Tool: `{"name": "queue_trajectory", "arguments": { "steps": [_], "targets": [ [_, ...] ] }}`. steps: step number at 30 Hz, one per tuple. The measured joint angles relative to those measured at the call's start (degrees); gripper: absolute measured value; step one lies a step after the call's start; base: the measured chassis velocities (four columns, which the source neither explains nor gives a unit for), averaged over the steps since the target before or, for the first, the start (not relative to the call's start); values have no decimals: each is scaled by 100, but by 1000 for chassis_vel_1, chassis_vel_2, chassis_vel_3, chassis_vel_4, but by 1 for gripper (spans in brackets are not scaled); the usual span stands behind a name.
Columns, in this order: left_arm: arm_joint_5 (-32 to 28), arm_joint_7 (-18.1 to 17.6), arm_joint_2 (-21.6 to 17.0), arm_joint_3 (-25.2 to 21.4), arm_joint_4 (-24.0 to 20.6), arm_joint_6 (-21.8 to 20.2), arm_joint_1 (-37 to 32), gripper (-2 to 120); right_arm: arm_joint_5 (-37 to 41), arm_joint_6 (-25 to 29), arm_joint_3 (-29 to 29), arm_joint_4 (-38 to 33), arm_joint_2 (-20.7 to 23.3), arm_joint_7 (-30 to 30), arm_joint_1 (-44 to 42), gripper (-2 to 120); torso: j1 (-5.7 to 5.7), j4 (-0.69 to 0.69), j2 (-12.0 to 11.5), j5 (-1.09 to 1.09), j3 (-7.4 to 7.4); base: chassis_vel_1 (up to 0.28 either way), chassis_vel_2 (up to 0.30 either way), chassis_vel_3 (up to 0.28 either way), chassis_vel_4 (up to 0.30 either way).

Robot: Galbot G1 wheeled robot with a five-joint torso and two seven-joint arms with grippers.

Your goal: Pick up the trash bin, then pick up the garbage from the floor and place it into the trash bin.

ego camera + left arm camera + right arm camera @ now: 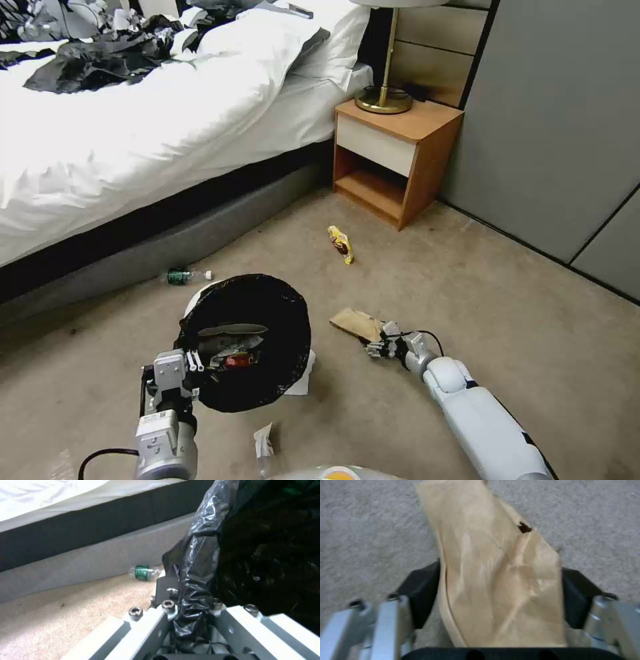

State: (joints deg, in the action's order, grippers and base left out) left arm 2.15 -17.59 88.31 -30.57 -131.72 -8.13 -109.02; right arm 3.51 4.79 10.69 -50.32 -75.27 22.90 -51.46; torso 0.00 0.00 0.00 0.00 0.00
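Right gripper (371,347) straddles the near edge of the cardboard scrap (357,323) (jaws wide, unclosed); left gripper (193,363) pinches the trash bin (250,340) rim; bare carpet (467,293) lies right.

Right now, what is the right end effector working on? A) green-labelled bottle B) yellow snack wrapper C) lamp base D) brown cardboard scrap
D: the right end effector sits at the edge of the brown cardboard scrap on the carpet, and the right wrist view has the scrap lying between its fingers.
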Motion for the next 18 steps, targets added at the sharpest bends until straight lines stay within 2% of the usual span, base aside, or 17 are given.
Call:
{"name": "queue_trajectory", "arguments": {
  "steps": [1, 4, 5, 7, 11, 15, 18],
  "targets": [
    [2, -1, 4, 5, -2, 4, -3, 0, 7, 27, 19, 19, 4, -1, 6, 65, 0, 0, 0, 0, 0, 0, 0, 0, 0],
    [4, -1, 6, 9, -4, 5, -4, 0, 10, 43, 23, 20, 8, -1, 6, 60, 0, 0, 0, 0, 0, 0, 0, 0, 0],
    [9, -2, 9, 13, -7, 9, -5, 0, 17, 62, 29, 13, 24, -3, -5, 50, 0, 0, 0, 0, 0, 0, 0, 0, 0],
    [11, -3, 10, 16, -8, 11, -8, 0, 21, 70, 31, 8, 28, -5, -13, 47, 0, 0, 0, 0, 0, 0, 0, 0, 0],
    [15, -4, 9, 19, -16, 32, -30, 0, 45, 105, 42, -46, 33, -9, -46, 26, 0, 0, 0, 0, 0, 0, 0, 0, 0],
    [15, -5, 6, 13, -30, 42, -42, 0, 59, 122, 46, -79, 37, -9, -64, 16, 0, 0, 0, 0, 0, 0, 0, 0, 0],
    [15, -5, 2, 10, -41, 54, -48, 0, 86, 141, 55, -128, 41, -15, -92, 3, 0, 0, 0, 1, 0, 0, 0, 0, 0]
  ]
}}
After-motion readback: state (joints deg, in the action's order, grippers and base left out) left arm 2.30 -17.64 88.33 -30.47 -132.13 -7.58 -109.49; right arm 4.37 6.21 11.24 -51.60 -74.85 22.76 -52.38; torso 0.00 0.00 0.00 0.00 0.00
